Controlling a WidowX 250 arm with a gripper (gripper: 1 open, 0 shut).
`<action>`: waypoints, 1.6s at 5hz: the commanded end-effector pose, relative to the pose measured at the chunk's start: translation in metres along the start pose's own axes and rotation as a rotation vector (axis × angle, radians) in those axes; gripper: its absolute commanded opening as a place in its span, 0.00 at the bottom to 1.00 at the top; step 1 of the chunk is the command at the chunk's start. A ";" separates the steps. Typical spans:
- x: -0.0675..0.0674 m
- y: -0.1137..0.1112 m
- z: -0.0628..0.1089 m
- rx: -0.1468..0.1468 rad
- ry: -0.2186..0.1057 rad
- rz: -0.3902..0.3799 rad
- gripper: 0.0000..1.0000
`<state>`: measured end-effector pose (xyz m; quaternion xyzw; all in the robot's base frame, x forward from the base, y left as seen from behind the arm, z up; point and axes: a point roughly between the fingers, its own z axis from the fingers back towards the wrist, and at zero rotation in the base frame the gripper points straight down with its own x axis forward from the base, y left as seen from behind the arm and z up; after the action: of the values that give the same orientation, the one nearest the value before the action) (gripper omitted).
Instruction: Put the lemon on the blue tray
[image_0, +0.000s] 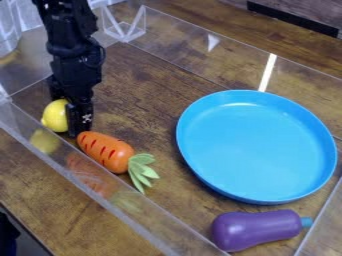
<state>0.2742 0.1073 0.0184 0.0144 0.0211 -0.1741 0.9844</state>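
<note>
Yellow at the black gripper (66, 116), well apart from blue

At the left, reaches down from the upper edge to the lemon (55, 115), with dark fingers right at the fruit and partly across its right side. Cannot tell whether open or closed on it, with the fingertips too dark and too small to read. Near the foreground run of the clear wall (143, 216), at the left side of the brown wooden table (147, 82): location of the lemon, off the tray. Next, toward the right and lower down, lies on the wood as an orange carrot (106, 149), tilted, with pale green leaves (142, 171) pointing to the lower right. Farther right, spreads out wide and round as the blue tray (255, 145), with a raised rim and a bare inside. Below it, near the bottom edge, rests on its side as a glossy purple eggplant (255, 230), green-blue at the right end.
</note>
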 end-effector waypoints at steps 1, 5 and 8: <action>0.010 0.002 0.023 0.047 -0.041 -0.013 0.00; 0.041 -0.024 0.090 0.141 -0.057 -0.063 0.00; 0.073 -0.093 0.130 0.156 -0.081 -0.191 0.00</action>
<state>0.3087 -0.0090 0.1149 0.0730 0.0163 -0.2754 0.9584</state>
